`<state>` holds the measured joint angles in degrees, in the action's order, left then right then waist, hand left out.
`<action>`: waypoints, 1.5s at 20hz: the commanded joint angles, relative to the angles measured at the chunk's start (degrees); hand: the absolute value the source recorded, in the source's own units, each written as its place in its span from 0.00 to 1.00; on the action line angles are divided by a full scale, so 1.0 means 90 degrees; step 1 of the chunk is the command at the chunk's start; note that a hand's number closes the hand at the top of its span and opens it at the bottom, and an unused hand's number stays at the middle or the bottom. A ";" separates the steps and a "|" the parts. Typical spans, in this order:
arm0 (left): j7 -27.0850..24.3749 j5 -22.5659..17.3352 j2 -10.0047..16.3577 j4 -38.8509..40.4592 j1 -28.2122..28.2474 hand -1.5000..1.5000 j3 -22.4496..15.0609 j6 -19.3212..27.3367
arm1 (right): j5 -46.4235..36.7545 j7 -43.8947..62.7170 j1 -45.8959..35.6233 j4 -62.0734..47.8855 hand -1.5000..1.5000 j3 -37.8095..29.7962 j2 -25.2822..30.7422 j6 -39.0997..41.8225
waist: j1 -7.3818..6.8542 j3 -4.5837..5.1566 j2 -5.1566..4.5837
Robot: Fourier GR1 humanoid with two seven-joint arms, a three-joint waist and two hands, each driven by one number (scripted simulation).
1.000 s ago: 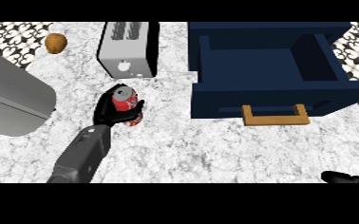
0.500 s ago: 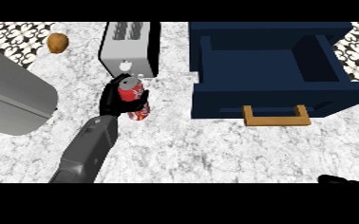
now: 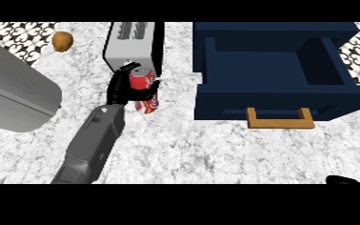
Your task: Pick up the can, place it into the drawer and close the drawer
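Partly done. Clamped by the left hand (image 3: 119,89), fingers and thumb curled round the can (image 3: 144,82), just in front of the toaster (image 3: 130,43). Yet to carry right, set inside the open drawer (image 3: 232,100), push shut by the wooden handle (image 3: 280,119). Barely showing at lower right, right hand (image 3: 343,180); too little visible to tell its state.
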<state>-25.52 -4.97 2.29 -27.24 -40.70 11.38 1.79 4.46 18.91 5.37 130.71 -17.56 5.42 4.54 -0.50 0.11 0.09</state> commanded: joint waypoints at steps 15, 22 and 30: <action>0.2993 -0.0485 -0.0252 -0.1864 -0.2609 1.00 -0.1212 0.1384 | -0.0135 -0.0107 -0.0261 -0.0328 0.00 -0.0083 0.0102 -0.0047 | 0.0126 -0.0016 0.0013; 0.3716 -0.1041 -0.0254 -0.1581 -0.3639 1.00 -0.1981 0.2217 | 0.0027 0.0173 -0.0645 -0.0325 0.00 -0.0162 0.0246 -0.0150 | 0.0217 -0.0015 -0.0026; 0.3993 -0.1125 -0.0254 -0.0534 -0.4777 1.00 -0.1876 0.2195 | 0.0303 -0.0047 0.0236 0.0217 0.00 -0.0230 0.0024 0.0153 | 0.0356 -0.0021 -0.0046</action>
<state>9.43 -14.53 0.01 -36.45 -79.35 -5.98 21.81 5.82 18.98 3.19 129.53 -19.26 6.65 4.57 2.05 -0.06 -0.24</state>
